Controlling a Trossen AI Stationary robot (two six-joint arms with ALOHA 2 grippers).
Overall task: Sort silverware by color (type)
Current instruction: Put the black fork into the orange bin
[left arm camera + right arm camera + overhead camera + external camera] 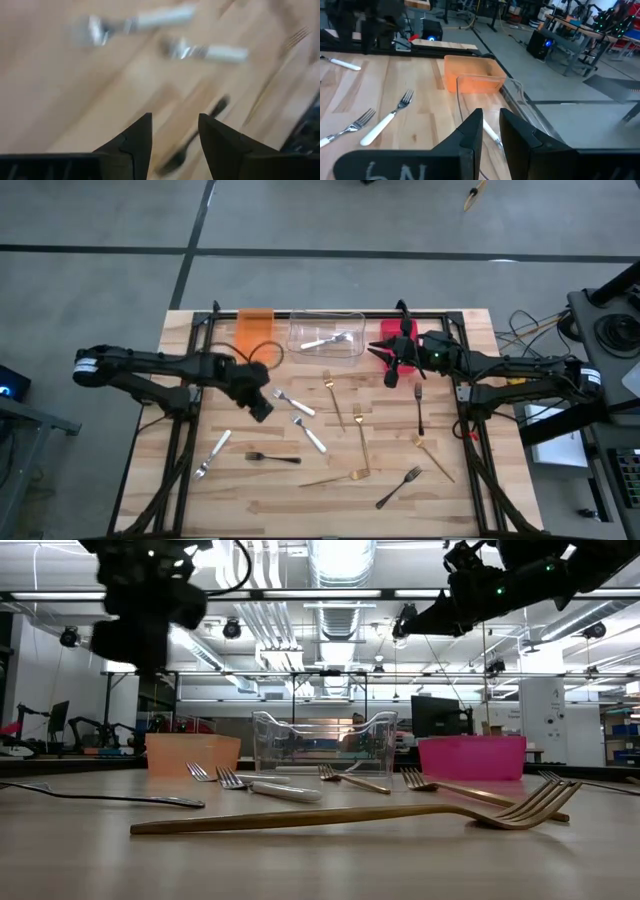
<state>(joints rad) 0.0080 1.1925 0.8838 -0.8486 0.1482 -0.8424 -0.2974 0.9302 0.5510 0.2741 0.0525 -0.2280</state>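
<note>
Bright ceiling lights glare — left wrist view motion-blurred.

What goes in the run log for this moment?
left end effector: open, empty, above white forks | right end effector: empty, by red bin | clear bin: one white utensil

Along the table's (330, 510) far edge, three bins in a row: left bin (254, 328), middle bin (326, 334), right bin (397, 332). Inside the middle bin, one fork (328, 339). Scattered on the table nearer than the bins, the remaining forks (358, 442). Above the table's left part, left gripper (261, 409); just before the right bin, right gripper (393, 379).
</note>
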